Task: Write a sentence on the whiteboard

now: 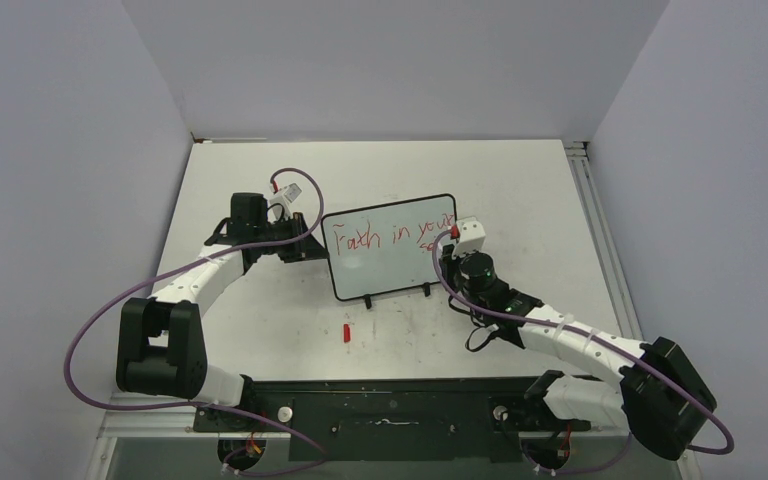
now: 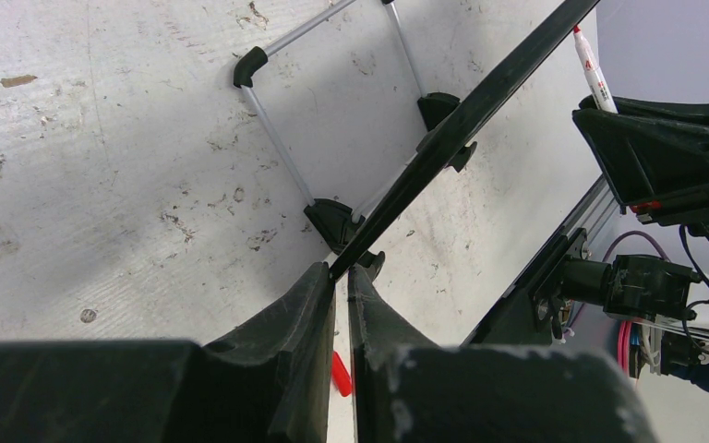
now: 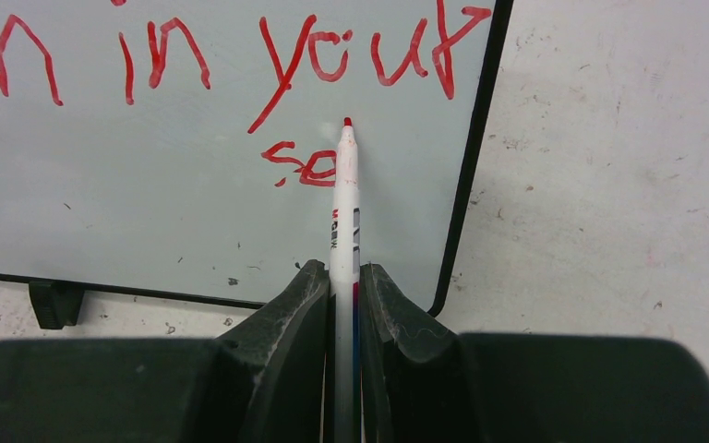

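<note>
Spanning the enclosure floor, the large scuffed white tabletop (image 1: pixel 520 190) carries the small rectangular whiteboard (image 1: pixel 380 272) with thin black frame at its middle. The board rests on two black feet along its near edge, face toward the arms.

The left gripper (image 2: pixel 342 272) is clamped on the whiteboard's left edge, with the black frame running in between its nearly closed jaws.

The right gripper (image 3: pixel 343 272) sits at the board's near right corner. Its jaws are closed on a slim white marker (image 3: pixel 344 203) with a red tip, which points away from the jaws up the board face.

The red handwritten sentence (image 1: pixel 390 236) reads "Faith in your" on the upper line and "se" below. The marker tip lies just right of "se". Contact with the board cannot be confirmed.

A small red cap (image 1: pixel 347 331) lies on the tabletop, near of the board.
</note>
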Controlling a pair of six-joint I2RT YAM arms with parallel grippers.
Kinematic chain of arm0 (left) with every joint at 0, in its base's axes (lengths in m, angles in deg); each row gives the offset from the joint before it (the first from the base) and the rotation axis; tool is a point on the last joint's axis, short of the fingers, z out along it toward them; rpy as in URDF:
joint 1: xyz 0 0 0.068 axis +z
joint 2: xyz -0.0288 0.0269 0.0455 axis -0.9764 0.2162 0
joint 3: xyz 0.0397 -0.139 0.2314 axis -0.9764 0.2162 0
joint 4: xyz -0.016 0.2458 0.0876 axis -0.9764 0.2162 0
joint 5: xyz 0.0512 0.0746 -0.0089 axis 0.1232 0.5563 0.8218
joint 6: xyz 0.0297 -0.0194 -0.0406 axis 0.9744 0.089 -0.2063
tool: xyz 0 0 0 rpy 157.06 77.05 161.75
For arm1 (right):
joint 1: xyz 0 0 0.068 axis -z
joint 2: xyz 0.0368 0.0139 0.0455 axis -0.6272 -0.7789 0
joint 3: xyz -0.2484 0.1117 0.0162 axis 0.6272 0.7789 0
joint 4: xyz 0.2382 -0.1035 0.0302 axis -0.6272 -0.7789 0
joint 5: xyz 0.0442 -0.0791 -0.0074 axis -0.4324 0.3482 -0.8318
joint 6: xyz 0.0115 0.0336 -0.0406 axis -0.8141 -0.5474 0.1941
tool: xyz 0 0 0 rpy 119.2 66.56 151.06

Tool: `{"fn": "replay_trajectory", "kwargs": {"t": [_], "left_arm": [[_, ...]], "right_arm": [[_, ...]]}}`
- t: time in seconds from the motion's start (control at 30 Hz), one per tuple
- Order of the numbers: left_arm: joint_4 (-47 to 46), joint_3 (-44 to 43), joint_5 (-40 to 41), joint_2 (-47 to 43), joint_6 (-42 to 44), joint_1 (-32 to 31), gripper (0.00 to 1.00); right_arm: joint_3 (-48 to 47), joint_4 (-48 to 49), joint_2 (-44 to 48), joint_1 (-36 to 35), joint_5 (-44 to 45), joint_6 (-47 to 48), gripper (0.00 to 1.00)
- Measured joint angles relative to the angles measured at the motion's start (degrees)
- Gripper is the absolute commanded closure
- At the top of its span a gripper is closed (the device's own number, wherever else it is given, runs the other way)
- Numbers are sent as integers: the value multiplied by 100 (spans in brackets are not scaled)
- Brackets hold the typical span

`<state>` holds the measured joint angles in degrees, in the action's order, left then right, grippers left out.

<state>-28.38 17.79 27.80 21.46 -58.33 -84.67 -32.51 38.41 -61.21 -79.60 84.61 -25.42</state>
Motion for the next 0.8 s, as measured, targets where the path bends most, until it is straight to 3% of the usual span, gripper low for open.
{"fn": "replay_trajectory", "kwargs": {"t": [0.8], "left_arm": [[0,0,0,0,0,0,91]], "right_arm": [[393,4,94,15,-9,-378,95]]}}
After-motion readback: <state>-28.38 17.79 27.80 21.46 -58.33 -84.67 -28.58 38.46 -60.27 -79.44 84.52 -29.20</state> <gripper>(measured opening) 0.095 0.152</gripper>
